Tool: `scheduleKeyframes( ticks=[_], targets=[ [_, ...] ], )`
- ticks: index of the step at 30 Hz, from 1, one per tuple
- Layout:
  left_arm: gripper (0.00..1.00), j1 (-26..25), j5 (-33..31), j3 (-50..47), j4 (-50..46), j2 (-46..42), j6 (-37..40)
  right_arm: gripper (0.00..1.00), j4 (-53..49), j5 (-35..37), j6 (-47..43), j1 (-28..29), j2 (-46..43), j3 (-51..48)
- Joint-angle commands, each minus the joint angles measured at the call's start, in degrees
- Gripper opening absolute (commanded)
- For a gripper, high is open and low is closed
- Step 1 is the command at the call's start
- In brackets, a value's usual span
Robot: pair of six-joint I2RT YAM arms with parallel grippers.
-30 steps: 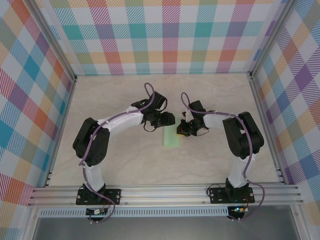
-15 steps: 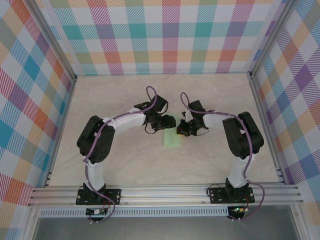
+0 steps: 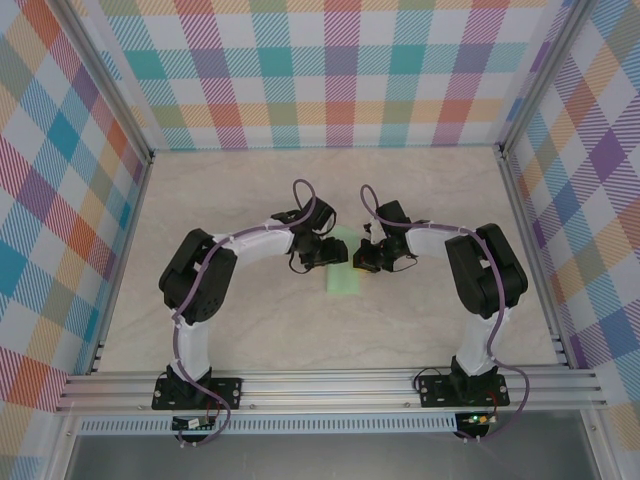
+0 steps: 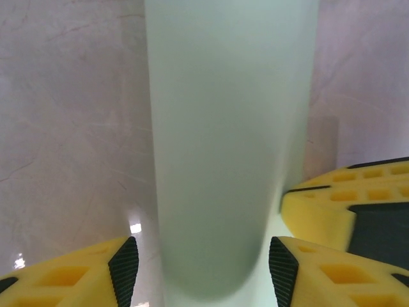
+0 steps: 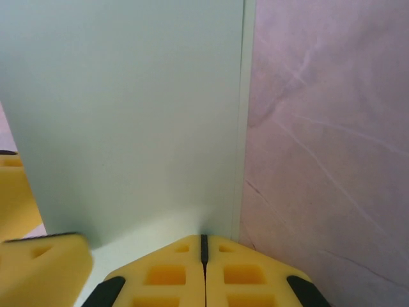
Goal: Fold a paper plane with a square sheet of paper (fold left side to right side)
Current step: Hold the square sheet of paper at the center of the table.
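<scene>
Seen from above, the folded sheet of paper lies on the table between the left gripper and the right gripper, with its far end beneath them. At the left wrist, the left gripper is spread, and the sheet of paper runs away between its fingers. At the right wrist, the right gripper is pressed together at the right edge of the sheet of paper.

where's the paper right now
In the top view the paper lies near the middle of the table, its far half between the left gripper and the right gripper.
</scene>
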Motion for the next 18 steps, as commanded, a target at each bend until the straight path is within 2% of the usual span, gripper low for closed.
scheduleKeyframes(
  ticks=[1, 11, 18],
  targets=[
    [0.57, 0.1, 0.5, -0.1, -0.1, 1.1, 0.2, 0.06, -4.0, 3.8, -0.8, 0.8, 0.8, -1.2],
    [0.5, 0.1, 0.0, -0.1, -0.2, 2.5, -0.2, 0.11, -4.6, 3.1, -1.4, 0.8, -2.5, 0.7],
    [0.51, 0.1, -0.1, 0.0, -0.2, 2.8, -0.6, 0.22, -7.5, 5.4, -2.2, 0.8, -7.9, 1.8]
  ],
)
